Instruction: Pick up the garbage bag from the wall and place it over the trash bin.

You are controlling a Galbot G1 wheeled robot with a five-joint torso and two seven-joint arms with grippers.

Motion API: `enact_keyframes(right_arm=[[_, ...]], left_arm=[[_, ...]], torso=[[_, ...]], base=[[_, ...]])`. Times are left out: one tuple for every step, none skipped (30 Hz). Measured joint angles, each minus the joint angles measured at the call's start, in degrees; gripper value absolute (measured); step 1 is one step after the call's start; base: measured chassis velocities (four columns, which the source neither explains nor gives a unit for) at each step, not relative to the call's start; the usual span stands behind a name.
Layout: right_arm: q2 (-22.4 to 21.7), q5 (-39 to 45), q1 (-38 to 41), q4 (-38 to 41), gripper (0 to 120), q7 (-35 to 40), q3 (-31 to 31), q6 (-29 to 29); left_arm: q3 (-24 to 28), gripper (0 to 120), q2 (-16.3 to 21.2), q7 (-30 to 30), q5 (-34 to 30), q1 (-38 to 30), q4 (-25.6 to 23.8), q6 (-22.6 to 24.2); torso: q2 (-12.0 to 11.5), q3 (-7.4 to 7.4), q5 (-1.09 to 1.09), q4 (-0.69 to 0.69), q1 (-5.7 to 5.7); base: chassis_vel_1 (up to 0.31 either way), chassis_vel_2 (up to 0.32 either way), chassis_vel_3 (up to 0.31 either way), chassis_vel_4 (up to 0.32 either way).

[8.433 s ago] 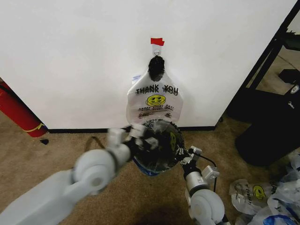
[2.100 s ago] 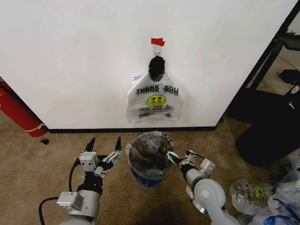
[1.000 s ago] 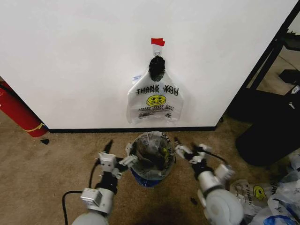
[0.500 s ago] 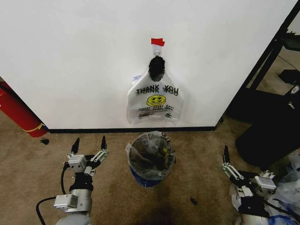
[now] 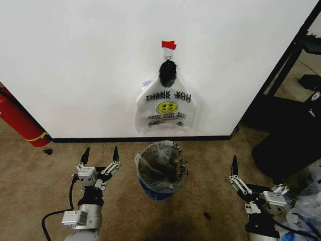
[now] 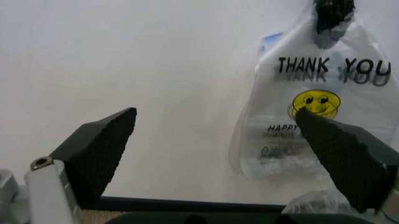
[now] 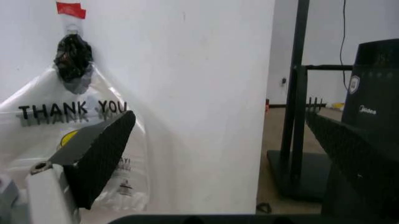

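the garbage bag hangs flat against the wall in the upper middle of the head frame, its knotted handles caught on a hook just below a piece of red tape; its black "thank you" print and yellow smiley face the camera; straight below it, in the lower middle, the trash bin stands on the carpet near the black baseboard, with a thin printed plastic bag draped over its rim; the left hand sits in the lower left of the frame, well apart from the bin, fingers spread wide and pointing up, holding nothing; the right hand sits in the lower right, also away from the bin, and the right wrist view shows its dark fingers spread wide and empty; a red fire extinguisher leans at the left edge of the frame; more plastic bags lie heaped at the lower right corner.
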Motion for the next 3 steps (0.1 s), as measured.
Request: enact_keyframes(right_arm=[[0.0, -0.1, 0.1, 0.0, 100, 0.1, -0.3, -0.2], [0.0, -0.2, 0.3, 0.0, 100, 0.1, -0.9, -0.5], [0.0, -0.3, 0.4, 0.0, 100, 0.1, -1.3, -0.6]], left_arm=[[0.1, 100, -0.1, 0.0, 0.3, 0.1, 0.1, 0.0], [0.3, 100, -0.1, 0.0, 0.6, 0.2, 0.2, 0.1], [0.3, 100, -0.1, 0.0, 0.8, 0.3, 0.2, 0.1]], torso=[[0.0, 0.00, 0.00, 0.00, 0.00], [0.0, 0.00, 0.00, 0.00, 0.00], [0.0, 0.00, 0.00, 0.00, 0.00]], base=[[0.000, 0.000, 0.000, 0.000], [0.000, 0.000, 0.000, 0.000], [0.000, 0.000, 0.000, 0.000]])
